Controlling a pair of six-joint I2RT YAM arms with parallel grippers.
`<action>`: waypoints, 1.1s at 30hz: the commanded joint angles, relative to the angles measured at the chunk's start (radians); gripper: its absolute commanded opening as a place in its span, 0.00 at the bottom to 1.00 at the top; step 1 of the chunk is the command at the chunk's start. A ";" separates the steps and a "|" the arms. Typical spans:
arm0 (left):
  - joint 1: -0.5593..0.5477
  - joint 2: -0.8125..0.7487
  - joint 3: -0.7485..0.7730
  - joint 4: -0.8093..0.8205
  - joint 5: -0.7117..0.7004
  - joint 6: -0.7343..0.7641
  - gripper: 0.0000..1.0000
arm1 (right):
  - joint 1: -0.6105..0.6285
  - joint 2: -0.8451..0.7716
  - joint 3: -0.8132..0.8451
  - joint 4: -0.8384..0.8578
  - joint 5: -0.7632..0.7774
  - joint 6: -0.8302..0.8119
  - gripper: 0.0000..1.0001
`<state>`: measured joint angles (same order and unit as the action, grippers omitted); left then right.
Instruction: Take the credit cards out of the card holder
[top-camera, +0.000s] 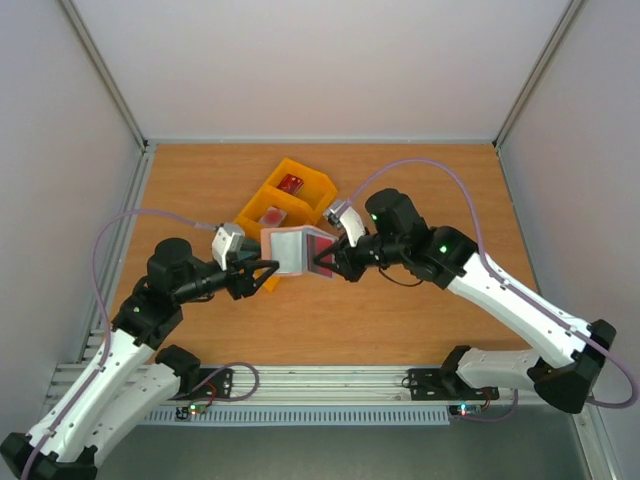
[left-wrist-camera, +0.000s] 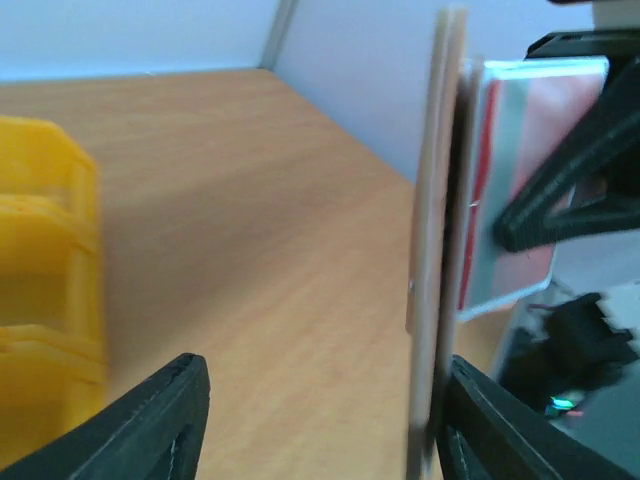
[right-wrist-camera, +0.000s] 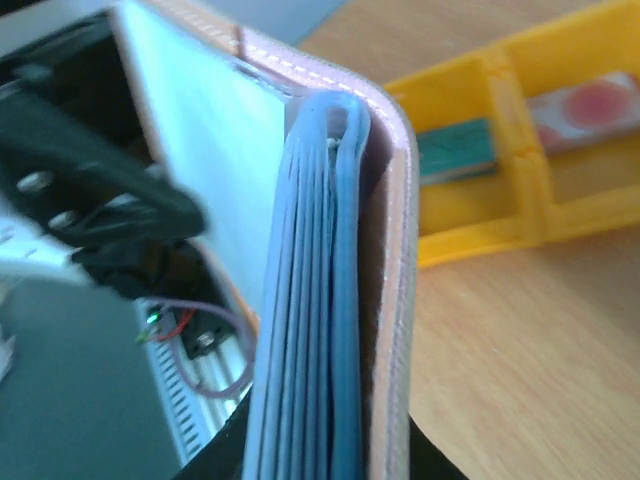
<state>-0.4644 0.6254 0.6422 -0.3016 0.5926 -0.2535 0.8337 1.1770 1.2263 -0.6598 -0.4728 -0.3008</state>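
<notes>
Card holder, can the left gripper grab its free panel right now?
Probably yes: the left gripper is open with the card holder's panel edge between its fingers, nothing blocking. The right gripper holds the other side.

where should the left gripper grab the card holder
The free panel's thin outer edge, coming edge-on from the left: the right gripper holds the card holder open in the air by its other panel, and this edge sits between the left gripper's open fingers.
</notes>
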 joint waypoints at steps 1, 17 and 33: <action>0.015 -0.020 0.045 -0.046 -0.211 0.095 0.65 | -0.031 0.118 0.117 -0.160 0.303 0.179 0.01; -0.074 0.054 -0.042 0.352 0.179 -0.207 0.49 | 0.143 0.450 0.435 -0.339 0.645 0.202 0.01; -0.049 0.023 -0.027 0.021 -0.058 -0.080 0.31 | 0.142 0.191 0.172 -0.013 0.145 0.013 0.01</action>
<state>-0.5251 0.6685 0.6064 -0.2375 0.5571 -0.3878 0.9745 1.4536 1.4399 -0.7837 -0.1902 -0.1944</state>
